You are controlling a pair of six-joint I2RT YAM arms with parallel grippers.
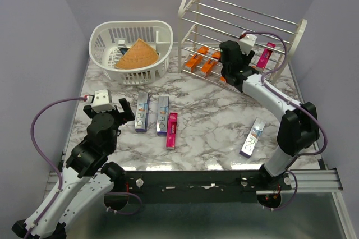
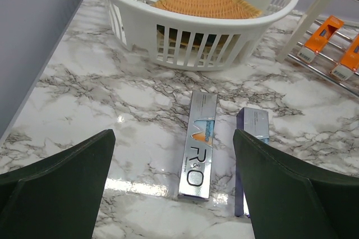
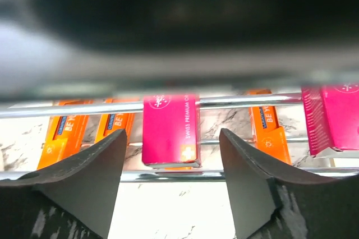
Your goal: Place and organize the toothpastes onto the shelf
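The cream-white shelf [image 1: 241,23] stands at the back right. Orange toothpaste cartons [image 1: 202,62] lie on its low tier and a pink one [image 1: 266,55] lies at its right end. My right gripper [image 1: 226,59] is at the shelf front. In the right wrist view it [image 3: 173,135] is open around a pink carton [image 3: 170,129] that rests on the rods, with gaps on both sides. My left gripper [image 1: 120,109] is open and empty. It [image 2: 174,138] hovers near a silver carton [image 2: 200,143]. A second silver carton [image 2: 251,132] lies beside that one.
A white slotted basket [image 1: 132,54] with a tan woven cone [image 1: 137,54] stands at the back left. On the marble table lie two silver cartons [image 1: 142,112], a pink carton [image 1: 171,130] and, at the right, another silver carton [image 1: 253,137].
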